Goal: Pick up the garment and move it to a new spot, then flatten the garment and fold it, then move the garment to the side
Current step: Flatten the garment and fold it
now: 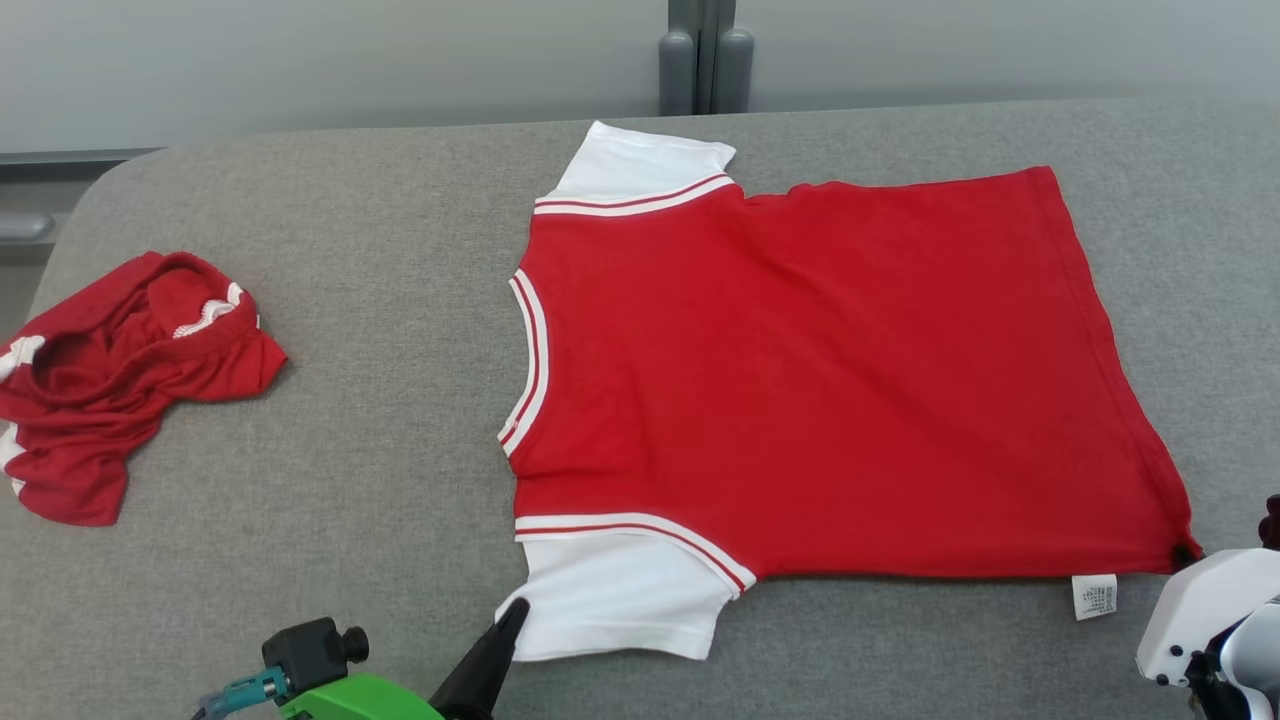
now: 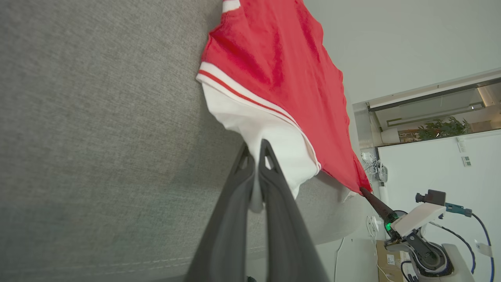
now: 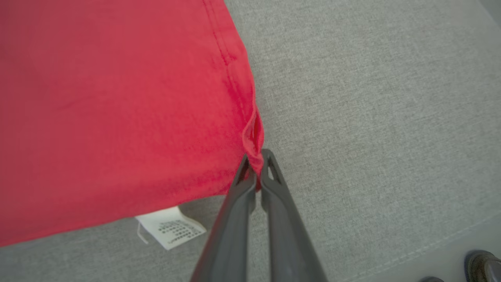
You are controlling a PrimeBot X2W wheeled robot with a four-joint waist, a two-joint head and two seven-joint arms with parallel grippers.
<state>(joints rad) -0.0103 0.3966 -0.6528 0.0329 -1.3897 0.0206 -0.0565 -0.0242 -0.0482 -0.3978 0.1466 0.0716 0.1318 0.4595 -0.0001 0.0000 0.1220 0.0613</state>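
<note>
Across the grey counter (image 1: 350, 450) the red garment (image 1: 800, 400) lies flat, collar (image 1: 528, 365) toward 9 o'clock, hem (image 1: 1100, 330) toward 3. At 6 the left pincer (image 2: 256, 150) is clamped on its near white sleeve (image 1: 620, 600); at 4 the right pincer (image 3: 256, 156) clamps the hem corner (image 3: 252, 135).

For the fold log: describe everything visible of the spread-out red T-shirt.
The T-shirt is red knit-looking cloth with white short sleeves and red-and-white striped trim at neckline and sleeve seams. It lies spread flat on the grey surface, neck toward the robot's left, hem toward its right. A white care label sticks out at the near edge. The left gripper is shut on the near sleeve, the right gripper on the near hem corner.
</note>
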